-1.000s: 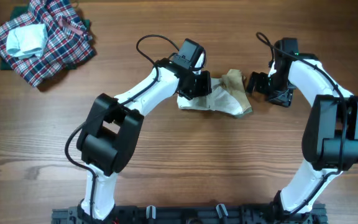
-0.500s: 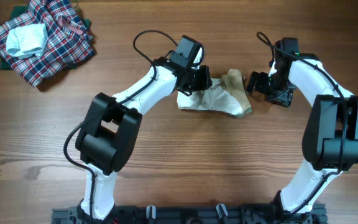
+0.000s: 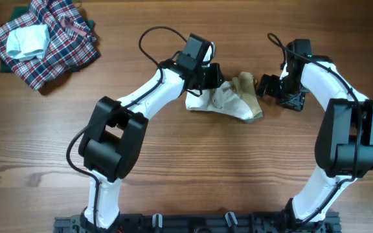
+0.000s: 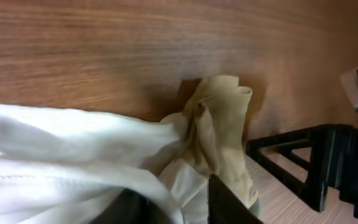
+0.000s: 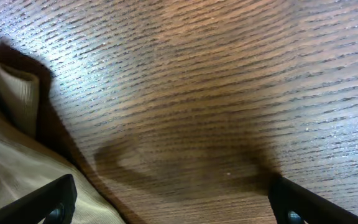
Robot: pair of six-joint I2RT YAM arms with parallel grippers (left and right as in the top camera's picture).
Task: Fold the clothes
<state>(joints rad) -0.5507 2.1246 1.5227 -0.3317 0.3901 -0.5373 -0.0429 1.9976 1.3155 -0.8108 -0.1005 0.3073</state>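
left wrist view: garment (image 4: 185, 134) ran off the left and bottom edges, its white part blurred close to the lens. left gripper (image 4: 176, 208) fingers (image 4: 224, 200) showed only as dark slivers, part open, no cloth pinched between them. right wrist view: right gripper (image 5: 169, 199) fingers (image 5: 48, 202) cut by the bottom edge. overhead: plaid heap (image 3: 57, 58) clipped at the top edge.

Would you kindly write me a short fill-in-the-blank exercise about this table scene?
The right gripper is ___, with bare table between its fingers.
The left gripper is over the garment's ___ part.
The pale blue-white piece lies on the ___ heap.
Missing: open; white; plaid.
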